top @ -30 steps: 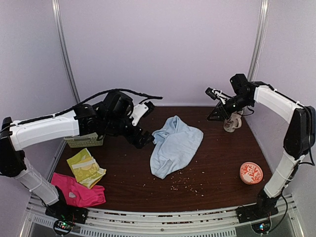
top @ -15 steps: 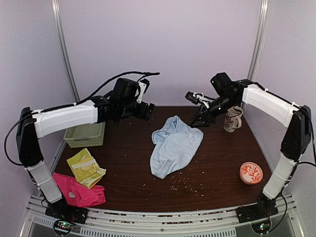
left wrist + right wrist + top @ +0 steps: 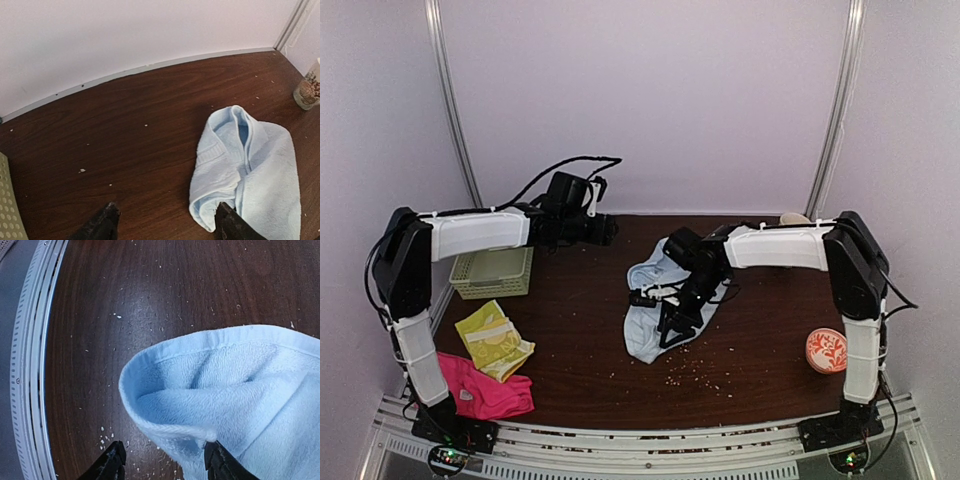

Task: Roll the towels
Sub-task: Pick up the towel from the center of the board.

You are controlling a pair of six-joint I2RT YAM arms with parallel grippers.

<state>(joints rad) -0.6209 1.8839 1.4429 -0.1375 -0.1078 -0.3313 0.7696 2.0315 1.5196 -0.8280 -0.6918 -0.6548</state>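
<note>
A pale blue towel (image 3: 647, 338) lies crumpled in the middle of the dark wooden table. My right gripper (image 3: 670, 318) hovers low over its front part. In the right wrist view its jaws (image 3: 165, 466) are open, and the towel's folded front edge (image 3: 200, 390) lies between the fingertips (image 3: 112, 465). My left gripper (image 3: 604, 229) is held up at the back left, away from the cloth. It is open with only bare table between its fingers (image 3: 102, 226), and the blue towel (image 3: 250, 165) lies ahead to the right. A yellow-green patterned towel (image 3: 495, 340) and a hot-pink towel (image 3: 480, 392) lie at the front left.
A pale green slotted basket (image 3: 492, 270) stands at the left edge, under the left arm. A mug (image 3: 307, 92) stands at the back right, mostly hidden by the right arm from above. An orange round dish (image 3: 829, 350) sits front right. Crumbs (image 3: 685, 378) dot the table.
The right arm swung from the mug at the back right down onto the blue towel's front part. The left gripper drew away from the towel's left edge to the back left.
</note>
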